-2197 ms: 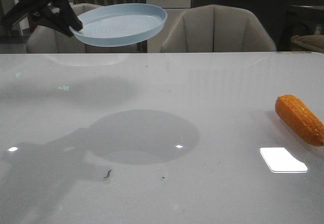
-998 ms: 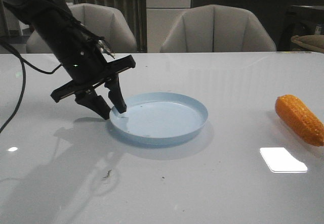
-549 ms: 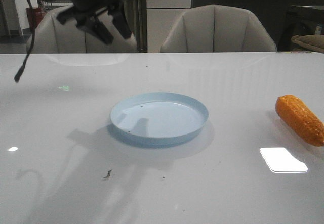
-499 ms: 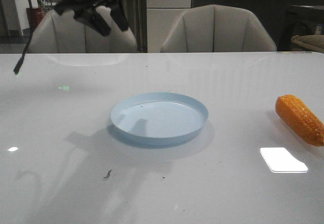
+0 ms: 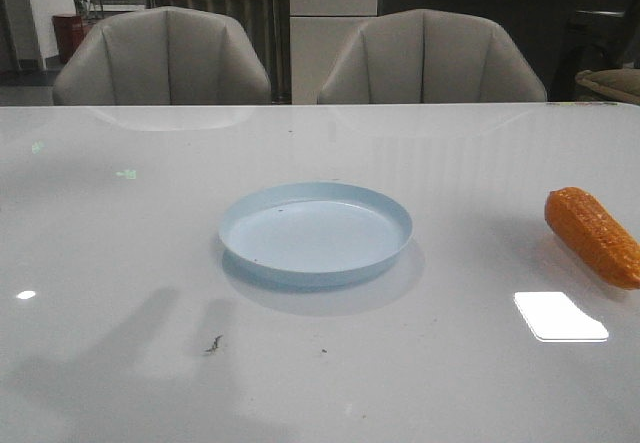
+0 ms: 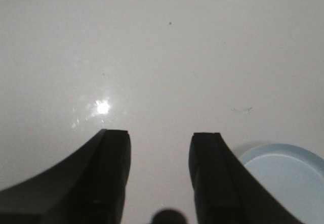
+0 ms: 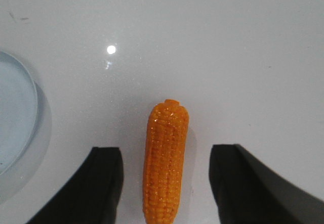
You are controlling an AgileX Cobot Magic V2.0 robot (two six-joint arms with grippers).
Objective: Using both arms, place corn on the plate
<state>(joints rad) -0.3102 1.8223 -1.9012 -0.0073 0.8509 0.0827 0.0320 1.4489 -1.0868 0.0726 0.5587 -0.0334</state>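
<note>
With the plate [image 5: 315, 235] now set down empty, the left gripper [image 6: 159, 138] is hovering clear, jaws parted, while the open right gripper [image 7: 164, 166] is still well above the corn [image 7: 165, 158].

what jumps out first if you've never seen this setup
The orange corn at the table's right edge, the only strong colour, lies between the open right gripper fingers in the wrist view. Next is the pale blue plate, empty, mid-table. The open left gripper hangs over bare table.
</note>
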